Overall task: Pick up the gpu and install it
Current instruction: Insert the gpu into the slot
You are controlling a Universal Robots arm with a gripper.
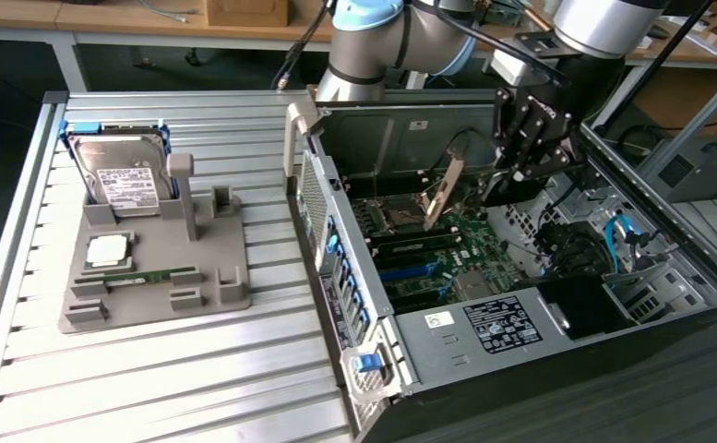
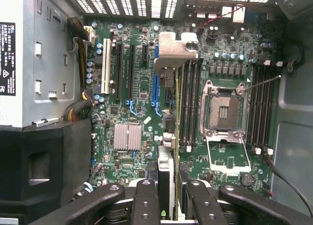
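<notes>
The gpu (image 1: 443, 189) (image 2: 166, 171) is inside the open computer case (image 1: 371, 138), raised above the main board (image 1: 457, 268) (image 2: 137, 88) and not seated in any slot. In the exterior view it stands on edge, tilted. From the wrist cam it is edge-on, metal end bracket (image 2: 171, 49) at the far end, lying approx. between the blue slot (image 2: 156, 78) and the memory slots (image 2: 190, 102). The gripper (image 1: 519, 180) (image 2: 173, 205) is clamped on the gpu, with fingers (image 2: 146, 200) either side of the card's near end. Outside the case, at the exterior view's left, a hard drive (image 1: 125, 175) stands in a gray parts holder (image 1: 149, 286) on the table (image 1: 149, 388).
</notes>
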